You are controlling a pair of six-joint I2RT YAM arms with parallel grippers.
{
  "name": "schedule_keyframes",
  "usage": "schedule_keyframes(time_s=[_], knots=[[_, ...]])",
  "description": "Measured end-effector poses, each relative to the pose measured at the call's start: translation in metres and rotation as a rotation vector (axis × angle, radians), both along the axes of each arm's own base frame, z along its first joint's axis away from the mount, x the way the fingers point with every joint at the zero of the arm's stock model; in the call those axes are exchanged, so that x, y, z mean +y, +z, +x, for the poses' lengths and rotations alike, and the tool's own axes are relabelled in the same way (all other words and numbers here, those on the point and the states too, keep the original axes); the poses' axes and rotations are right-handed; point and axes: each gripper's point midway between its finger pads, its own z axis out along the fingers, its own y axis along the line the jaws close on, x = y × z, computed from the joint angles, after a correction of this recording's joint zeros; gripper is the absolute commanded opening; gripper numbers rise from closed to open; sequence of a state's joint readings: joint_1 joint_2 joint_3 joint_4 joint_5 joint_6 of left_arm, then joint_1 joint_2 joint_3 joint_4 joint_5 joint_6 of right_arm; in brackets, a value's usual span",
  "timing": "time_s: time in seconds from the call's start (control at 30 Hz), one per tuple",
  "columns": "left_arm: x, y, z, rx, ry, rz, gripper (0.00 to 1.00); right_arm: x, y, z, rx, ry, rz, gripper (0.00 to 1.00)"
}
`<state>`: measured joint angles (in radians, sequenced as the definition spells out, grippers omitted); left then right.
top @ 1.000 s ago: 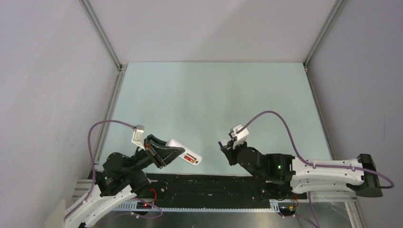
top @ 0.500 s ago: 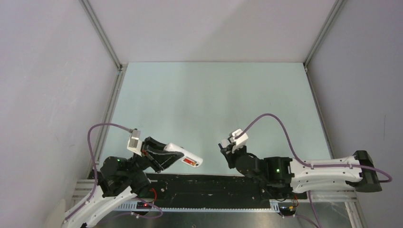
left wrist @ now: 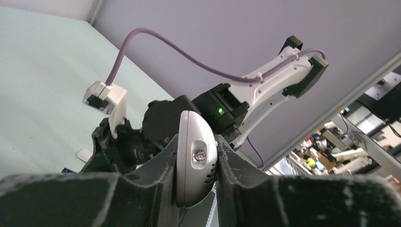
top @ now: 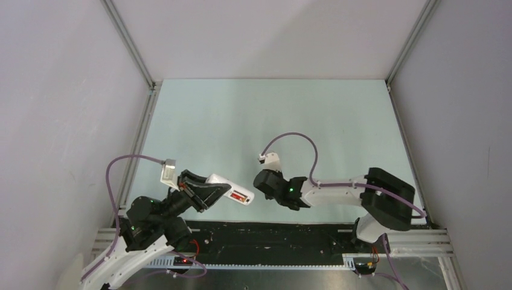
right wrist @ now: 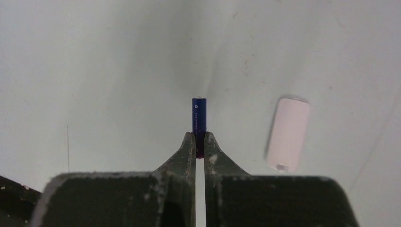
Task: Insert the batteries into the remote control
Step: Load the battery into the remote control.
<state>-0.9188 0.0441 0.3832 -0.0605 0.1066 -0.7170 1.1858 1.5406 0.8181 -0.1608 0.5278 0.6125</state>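
Note:
My left gripper (top: 208, 192) is shut on the white remote control (top: 232, 191) and holds it above the table's near edge, back side up. A red-orange battery (top: 242, 196) lies in the open bay. In the left wrist view the remote's rounded end (left wrist: 196, 158) is clamped between the fingers of the left gripper (left wrist: 197, 142). My right gripper (top: 261, 182) is well below and to the right of the remote's tip. In the right wrist view the right gripper (right wrist: 199, 138) is shut on the dark blue battery (right wrist: 199, 116), which points away over the table.
A small white cover plate (right wrist: 287, 134) lies on the pale green table (top: 272, 121) to the right of the blue battery. Grey walls enclose the table on three sides. The black base rail (top: 272, 232) runs along the near edge.
My right arm has swung left and stretched out, bringing its gripper with the blue battery down close to the table. The left gripper has shifted slightly with the remote.

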Motion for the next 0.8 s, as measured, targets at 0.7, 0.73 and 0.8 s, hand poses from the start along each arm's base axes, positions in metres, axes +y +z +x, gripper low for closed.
schedule_keyframes(time_s=[0.7,0.73,0.8], knots=[[0.015,-0.018,0.017,0.081,0.128,0.041,0.0,0.018,-0.036,-0.014,0.102,-0.062,-0.085,0.48],[0.015,-0.018,0.017,0.082,0.129,0.042,0.0,0.018,-0.036,-0.014,0.102,-0.063,-0.086,0.48],[0.015,-0.018,0.018,0.083,0.13,0.043,0.0,0.017,-0.036,-0.014,0.102,-0.064,-0.087,0.47]])
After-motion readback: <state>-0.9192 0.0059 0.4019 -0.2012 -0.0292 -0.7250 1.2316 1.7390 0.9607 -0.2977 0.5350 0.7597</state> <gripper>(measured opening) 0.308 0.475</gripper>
